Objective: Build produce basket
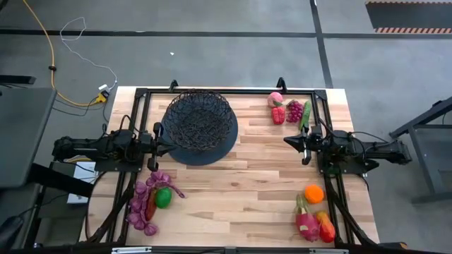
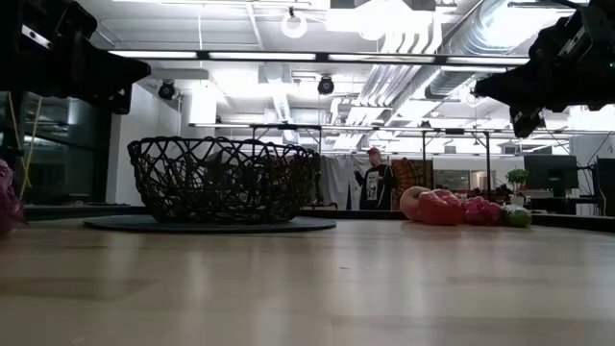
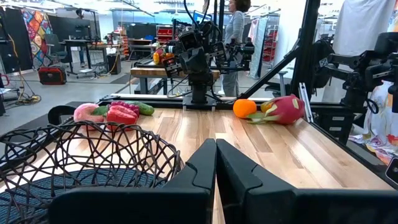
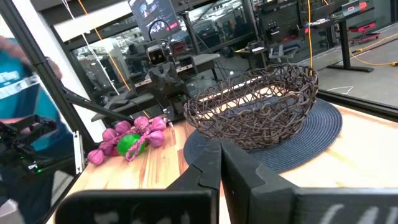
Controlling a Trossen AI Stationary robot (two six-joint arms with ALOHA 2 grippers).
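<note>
The black wire basket (image 1: 200, 120) stands empty on a dark round mat (image 1: 212, 152) at the table's far left. Produce lies in three groups: a string of purple onions, a lime and a red piece near left (image 1: 151, 201); a pink fruit, a red fruit, grapes and a cucumber far right (image 1: 288, 110); an orange, a pink fruit and a mango near right (image 1: 314, 212). My left gripper (image 1: 168, 147) hovers shut beside the basket's left side. My right gripper (image 1: 288, 141) hovers shut right of the mat. Both touch nothing.
A black frame (image 1: 226, 90) runs round the table's far edge and sides. Bare wood lies in the middle between the two arms (image 1: 240, 190). A person stands in the room beyond the table (image 2: 373, 178).
</note>
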